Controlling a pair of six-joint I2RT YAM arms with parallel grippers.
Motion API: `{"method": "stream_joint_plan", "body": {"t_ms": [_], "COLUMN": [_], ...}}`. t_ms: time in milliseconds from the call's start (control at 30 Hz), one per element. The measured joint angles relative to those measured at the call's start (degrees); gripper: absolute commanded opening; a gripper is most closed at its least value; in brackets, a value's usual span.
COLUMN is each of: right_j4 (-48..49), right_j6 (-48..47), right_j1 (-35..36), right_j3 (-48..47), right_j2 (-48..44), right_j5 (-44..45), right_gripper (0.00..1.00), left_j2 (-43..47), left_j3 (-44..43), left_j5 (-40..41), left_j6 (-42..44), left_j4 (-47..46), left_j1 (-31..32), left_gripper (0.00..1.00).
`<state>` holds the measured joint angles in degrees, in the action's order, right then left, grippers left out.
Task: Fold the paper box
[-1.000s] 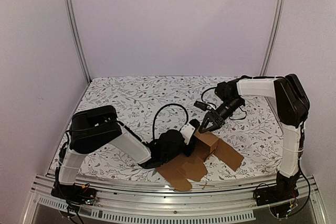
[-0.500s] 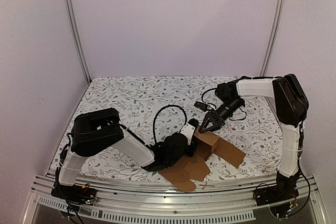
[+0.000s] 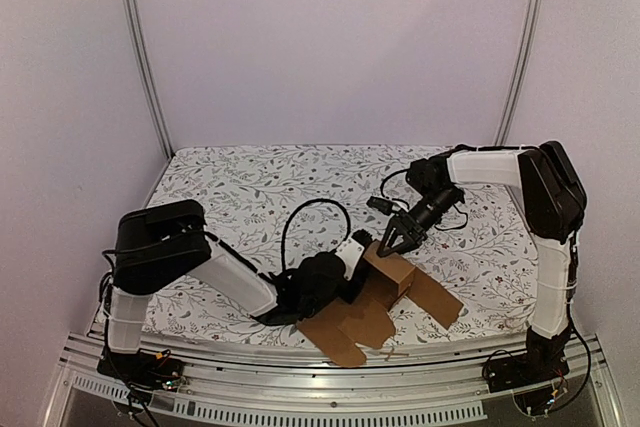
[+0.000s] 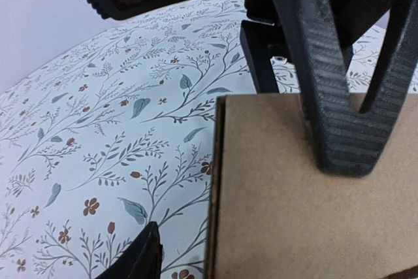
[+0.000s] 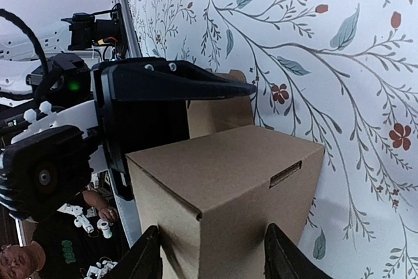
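The paper box stands part folded as a small brown carton at the front of the table, with flat flaps still spread around it. My right gripper comes down on it from behind. In the right wrist view its fingers straddle one upright corner of the box and rest against both faces. My left gripper sits low at the box's left side. One left finger stands a little off the edge of the brown panel; the other is hidden behind the panel.
A floral cloth covers the table. A loose flap lies to the box's right. An aluminium rail runs along the near edge, upright frame posts stand at the back corners, and the left arm's cable loops above its wrist.
The left arm's shoulder and elbow have swung left, and its gripper has drawn slightly back from the box and opened. The right gripper has stayed on the box's top.
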<state>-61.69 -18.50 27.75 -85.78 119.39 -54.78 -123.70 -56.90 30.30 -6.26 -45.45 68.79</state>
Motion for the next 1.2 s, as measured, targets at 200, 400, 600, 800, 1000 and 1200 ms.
{"method": "stream_joint_plan", "body": {"t_ms": [200,400,600,800,1000,1200], "right_j4": [0.0,0.0,-1.4,-2.6,-3.0,-3.8], "right_j6": [0.2,0.7,0.3,-0.5,-1.7,-3.1], "right_j1": [0.0,0.2,0.3,0.3,-0.3,-4.0], "right_j3": [0.0,-0.3,-1.3,-2.8,-2.3,2.4], "right_j2": [-0.1,-0.2,-2.4,-7.5,-10.4,-14.7], "right_j5": [1.5,2.2,3.9,6.2,8.0,9.6], "right_gripper": [0.52,0.54,0.61,0.64,0.63,0.64], "left_j2": [5.9,12.9,23.3,26.8,26.4,21.3], "left_j3": [5.1,12.5,16.6,10.1,-1.3,-6.9], "left_j5": [0.1,0.4,0.8,-1.3,-7.6,-18.7], "left_j6": [0.0,-1.7,-2.2,-1.2,-3.9,-6.3], "left_j4": [1.9,4.8,8.2,16.5,25.0,25.6], "left_j1": [1.0,1.8,2.0,1.7,-1.8,-8.3], "left_gripper": [0.52,0.57,0.71,0.72,0.69,0.68]}}
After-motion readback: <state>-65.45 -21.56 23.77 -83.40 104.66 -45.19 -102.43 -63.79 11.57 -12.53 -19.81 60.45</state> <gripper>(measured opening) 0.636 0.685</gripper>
